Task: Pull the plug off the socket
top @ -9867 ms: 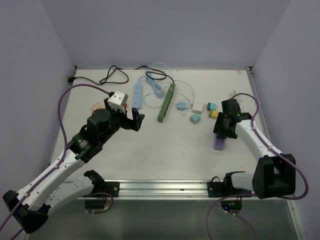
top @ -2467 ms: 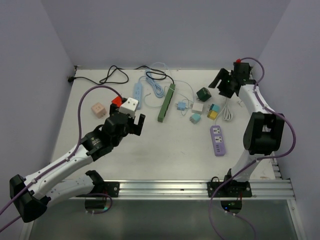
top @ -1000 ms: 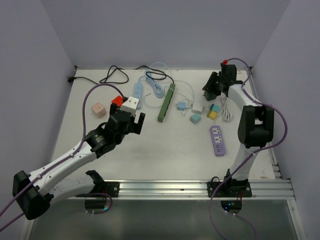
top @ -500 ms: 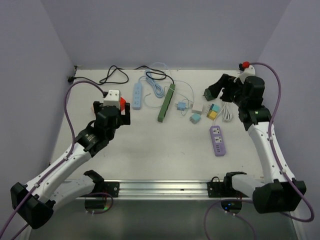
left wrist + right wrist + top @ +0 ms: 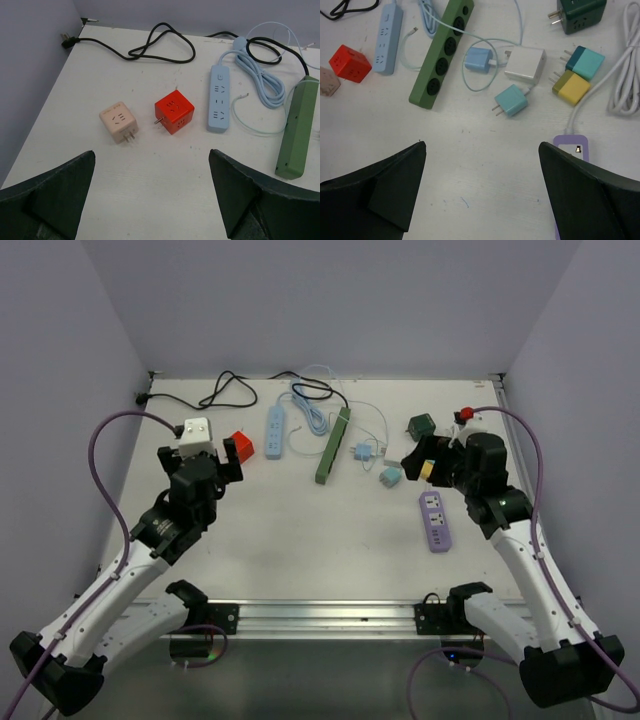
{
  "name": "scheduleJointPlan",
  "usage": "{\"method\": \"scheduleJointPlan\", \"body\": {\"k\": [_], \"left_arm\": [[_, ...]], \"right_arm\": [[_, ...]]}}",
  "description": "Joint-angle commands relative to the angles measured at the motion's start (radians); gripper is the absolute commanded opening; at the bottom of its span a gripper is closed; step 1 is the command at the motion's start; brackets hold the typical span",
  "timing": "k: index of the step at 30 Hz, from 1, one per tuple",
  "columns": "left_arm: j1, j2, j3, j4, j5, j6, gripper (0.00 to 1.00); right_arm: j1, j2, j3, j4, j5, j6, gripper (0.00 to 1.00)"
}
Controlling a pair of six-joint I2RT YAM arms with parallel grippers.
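Observation:
The dark green cube plug (image 5: 420, 425) lies loose on the table at the back right, prongs out, also at the upper edge of the right wrist view (image 5: 581, 15). The purple socket strip (image 5: 434, 519) lies apart from it, nearer the arms, with nothing plugged in; its end (image 5: 570, 138) shows beside my right finger. My right gripper (image 5: 425, 465) hangs open and empty between the two, above the small plugs (image 5: 482, 150). Far to the left, my left gripper (image 5: 200, 462) is also open and empty above bare table (image 5: 151, 165).
A red cube (image 5: 173, 110) and a pink cube (image 5: 118, 121) lie ahead of the left gripper. Beside them are a light blue strip (image 5: 218, 98), a green strip (image 5: 332, 445) and a black cable (image 5: 150, 45). A white adapter (image 5: 525, 64), small blue, teal and yellow plugs and a white cable (image 5: 627, 75) crowd the right.
The right gripper opened, left the dark green plug at the back right and drew back toward the near side. The left arm swung left.

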Motion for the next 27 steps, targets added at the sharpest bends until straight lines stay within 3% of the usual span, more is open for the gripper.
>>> {"method": "scheduleJointPlan", "body": {"k": [1,18,27], "left_arm": [[0.005,0.019,0.006,0.036,-0.038,-0.002,1.0],[0.006,0.043,0.01,0.033,-0.001,0.023,1.0],[0.006,0.029,0.006,0.034,0.005,0.032,1.0]], "right_arm": [[0.001,0.002,0.004,-0.002,0.135,0.059,0.99],[-0.001,0.016,0.018,-0.071,0.39,0.201,0.99],[0.001,0.157,0.073,-0.146,0.382,0.183,0.99]]}}
